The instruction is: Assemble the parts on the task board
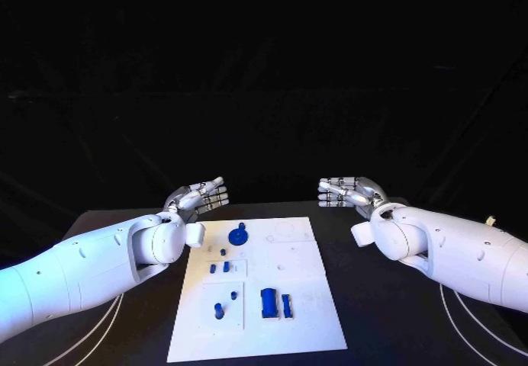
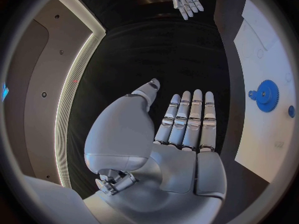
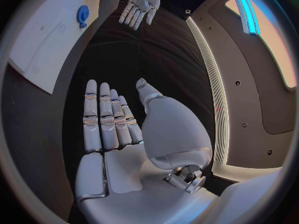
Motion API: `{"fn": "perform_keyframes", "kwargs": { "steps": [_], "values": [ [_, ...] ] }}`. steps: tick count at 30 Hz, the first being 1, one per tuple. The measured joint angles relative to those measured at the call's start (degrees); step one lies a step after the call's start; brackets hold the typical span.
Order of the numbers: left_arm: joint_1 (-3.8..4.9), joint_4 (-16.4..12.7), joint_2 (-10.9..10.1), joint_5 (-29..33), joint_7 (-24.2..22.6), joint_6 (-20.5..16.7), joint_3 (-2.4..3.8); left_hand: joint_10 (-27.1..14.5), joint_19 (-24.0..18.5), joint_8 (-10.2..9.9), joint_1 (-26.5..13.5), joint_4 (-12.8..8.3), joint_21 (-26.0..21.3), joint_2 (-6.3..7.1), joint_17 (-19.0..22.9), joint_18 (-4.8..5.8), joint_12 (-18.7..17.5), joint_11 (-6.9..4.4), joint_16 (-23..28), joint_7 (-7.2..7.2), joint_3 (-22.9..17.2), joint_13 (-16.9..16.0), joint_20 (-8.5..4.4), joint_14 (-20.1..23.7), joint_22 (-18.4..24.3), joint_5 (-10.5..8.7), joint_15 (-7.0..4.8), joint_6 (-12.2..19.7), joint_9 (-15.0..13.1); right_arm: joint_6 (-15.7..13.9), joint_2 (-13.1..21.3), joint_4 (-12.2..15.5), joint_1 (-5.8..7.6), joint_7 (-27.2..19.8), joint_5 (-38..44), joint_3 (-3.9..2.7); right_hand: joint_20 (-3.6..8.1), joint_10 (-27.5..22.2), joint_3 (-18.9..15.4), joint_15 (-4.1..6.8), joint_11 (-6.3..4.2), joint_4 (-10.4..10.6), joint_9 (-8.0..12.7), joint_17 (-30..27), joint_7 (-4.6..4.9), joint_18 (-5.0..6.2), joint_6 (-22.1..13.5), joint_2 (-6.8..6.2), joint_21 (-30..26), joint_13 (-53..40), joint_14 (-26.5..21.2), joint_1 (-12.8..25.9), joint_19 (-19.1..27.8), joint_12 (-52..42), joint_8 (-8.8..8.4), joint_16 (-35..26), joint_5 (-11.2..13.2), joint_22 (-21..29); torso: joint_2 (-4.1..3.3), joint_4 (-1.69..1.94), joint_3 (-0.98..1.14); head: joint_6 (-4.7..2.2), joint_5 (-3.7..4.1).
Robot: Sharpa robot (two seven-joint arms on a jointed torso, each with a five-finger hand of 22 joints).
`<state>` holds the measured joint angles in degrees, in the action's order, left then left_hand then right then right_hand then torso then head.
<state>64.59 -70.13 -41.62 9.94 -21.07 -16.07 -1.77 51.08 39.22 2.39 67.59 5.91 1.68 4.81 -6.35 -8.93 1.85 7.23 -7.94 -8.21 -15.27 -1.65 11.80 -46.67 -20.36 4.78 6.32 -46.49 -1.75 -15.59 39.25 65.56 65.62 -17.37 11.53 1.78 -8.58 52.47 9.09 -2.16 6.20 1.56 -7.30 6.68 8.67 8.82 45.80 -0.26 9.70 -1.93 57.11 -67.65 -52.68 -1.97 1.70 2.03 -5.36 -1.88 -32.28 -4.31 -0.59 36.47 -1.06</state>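
The black counter [image 1: 396,320] carries the white task board [image 1: 297,305], which lies flat at its middle, between the two arms. The board's far edge falls just short of both hands.

Left hand [image 1: 198,195]: raised above the counter beyond the board's far left corner, palm facing back toward the robot, fingers extended and lying side by side, thumb set apart. It holds nothing and touches nothing. The left wrist view confirms the empty palm [image 2: 181,149].

Right hand [image 1: 350,191]: raised above the counter beyond the board's far right corner, fingers extended side by side, thumb apart, holding nothing. The right wrist view shows the same empty palm [image 3: 118,154].

Parts on the board, none in contact with either hand:
- Blue block [image 1: 268,303], near end of the board, with a slimmer blue bar [image 1: 287,306] just beside it.
- Blue gear [image 1: 239,233], at the far left end, the part nearest the left hand yet apart from it; also seen in the left wrist view [image 2: 266,95].
- Small blue pegs [image 1: 221,267] in the middle-left recess.
- Small blue pieces [image 1: 219,309] in the near-left recess.
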Motion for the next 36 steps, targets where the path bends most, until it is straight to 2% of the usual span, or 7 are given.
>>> {"fn": "perform_keyframes", "kwargs": {
  "steps": [3, 7, 12, 17, 21, 29, 36],
  "values": [
    [-0.38, -1.6, -0.2, -0.2, 0.0, -0.9, 0.17, -6.4, -4.9, -1.0, -8.5, -1.4, -0.6, -1.88, 0.8, 0.58, -0.7, -0.89, 1.1, 1.04, 1.9, 0.7, -1.51, 5.8, 2.6, -1.89, -0.80, 5.8, 0.7, -1.0, 0.5, 1.9, -0.51, -0.1, -0.4, -0.14, 1.07, -6.6, -1.0, 0.91, -1.00, -0.8, 0.9, -0.8, -1.07, -0.58, -5.8, 0.09, -1.2, 0.8, -7.2, 8.5, 6.6, 0.8, -0.62, -0.8, 2.0, 0.8, 0.15, 0.60, 0.08, -0.40, 0.22],
    [-1.17, -5.1, -0.8, -1.0, -0.5, -3.5, 0.50, -12.9, -9.9, -1.5, -17.0, -3.4, -1.0, -3.24, 3.0, 1.46, -1.2, -1.88, 2.0, 2.08, 3.9, 1.1, -3.02, 11.8, 5.1, -3.26, -2.96, 11.7, 1.2, -3.7, 1.3, 6.1, -1.42, -0.9, -1.3, -0.46, 2.15, -13.1, -2.2, 1.50, -3.15, -1.2, 1.9, -2.5, -2.18, -1.43, -11.5, 0.17, -2.4, 1.3, -14.3, 16.9, 13.2, 1.3, -0.95, -1.3, 3.5, 1.3, 0.51, 2.04, 0.27, -1.20, 0.60],
    [-2.56, -11.1, -1.9, -2.7, -1.9, -9.5, 1.00, -20.2, -15.6, -1.8, -26.8, -4.9, -1.3, -4.14, 4.9, 2.69, -1.4, -4.73, 4.5, 4.18, 6.0, 1.4, -4.66, 18.5, 8.1, -4.02, -4.90, 18.4, 1.5, -9.7, 3.0, 13.7, -3.08, -3.1, -3.5, -1.04, 3.96, -20.8, -3.3, 1.88, -4.98, -1.4, 4.8, -4.9, -3.78, -2.67, -18.2, 0.23, -3.8, 1.7, -22.6, 26.8, 20.9, 1.5, -1.28, -1.6, 4.4, 1.6, 0.91, 3.53, 0.47, -1.92, 0.99],
    [-3.61, -15.9, -2.5, -4.8, -3.6, -15.9, 1.39, -25.6, -19.7, -2.0, -33.9, -5.5, -1.3, -4.51, 5.7, 3.23, -1.5, -6.07, 6.4, 6.33, 7.5, 1.5, -5.94, 23.4, 10.2, -4.15, -5.65, 23.3, 1.6, -16.2, 4.3, 19.6, -4.43, -5.9, -6.2, -1.42, 6.37, -26.4, -5.7, 2.02, -5.69, -1.5, 6.1, -5.8, -6.30, -2.85, -22.9, 0.24, -6.2, 1.7, -28.7, 33.9, 26.4, 1.6, -1.28, -1.6, 4.8, 1.7, 1.03, 4.05, 0.54, -2.06, 1.04],
    [-4.17, -18.4, -2.9, -6.4, -5.0, -20.7, 1.60, -29.5, -22.5, -2.0, -39.0, -5.8, -1.3, -4.65, 6.0, 5.42, -1.5, -6.65, 6.9, 7.24, 8.6, 1.5, -7.97, 26.9, 11.8, -4.39, -5.99, 26.8, 1.6, -21.1, 5.1, 22.7, -5.10, -7.9, -8.1, -1.64, 7.42, -30.3, -7.4, 2.09, -5.91, -1.5, 6.7, -6.2, -7.46, -5.36, -26.4, 0.26, -7.9, 1.8, -33.0, 39.0, 30.4, 1.6, -1.28, -1.6, 4.8, 1.8, 1.08, 4.21, 0.58, -2.08, 1.05],
    [-4.39, -19.6, -3.1, -8.3, -6.7, -25.7, 1.70, -35.6, -27.3, -2.0, -47.2, -5.8, -1.5, -4.79, 6.2, 7.17, -1.5, -7.06, 7.5, 7.94, 11.8, 1.6, -10.81, 32.6, 14.2, -4.38, -6.23, 32.5, 1.7, -26.3, 5.4, 24.3, -5.43, -10.2, -10.5, -1.74, 8.26, -36.6, -8.3, 2.16, -6.13, -1.5, 7.1, -6.5, -8.34, -7.59, -32.0, 0.27, -9.0, 1.9, -39.9, 47.2, 36.8, 1.6, -1.45, -1.6, 5.1, 1.8, 1.09, 4.29, 0.60, -2.09, 1.06],
    [-4.39, -19.7, -3.1, -8.9, -7.3, -27.1, 1.71, -39.6, -30.3, -2.0, -52.4, -5.8, -1.5, -4.80, 6.3, 8.10, -1.5, -7.16, 7.5, 8.11, 14.0, 1.6, -11.49, 36.2, 17.5, -4.37, -6.31, 36.1, 1.7, -27.8, 5.5, 24.3, -5.43, -11.0, -11.3, -1.75, 8.46, -40.7, -8.6, 2.14, -6.14, -1.5, 7.2, -6.6, -8.56, -7.59, -35.5, 0.27, -9.3, 1.9, -44.3, 52.4, 40.9, 1.6, -1.50, -1.6, 5.1, 1.8, 1.10, 4.31, 0.60, -2.09, 1.06]
  ]
}}
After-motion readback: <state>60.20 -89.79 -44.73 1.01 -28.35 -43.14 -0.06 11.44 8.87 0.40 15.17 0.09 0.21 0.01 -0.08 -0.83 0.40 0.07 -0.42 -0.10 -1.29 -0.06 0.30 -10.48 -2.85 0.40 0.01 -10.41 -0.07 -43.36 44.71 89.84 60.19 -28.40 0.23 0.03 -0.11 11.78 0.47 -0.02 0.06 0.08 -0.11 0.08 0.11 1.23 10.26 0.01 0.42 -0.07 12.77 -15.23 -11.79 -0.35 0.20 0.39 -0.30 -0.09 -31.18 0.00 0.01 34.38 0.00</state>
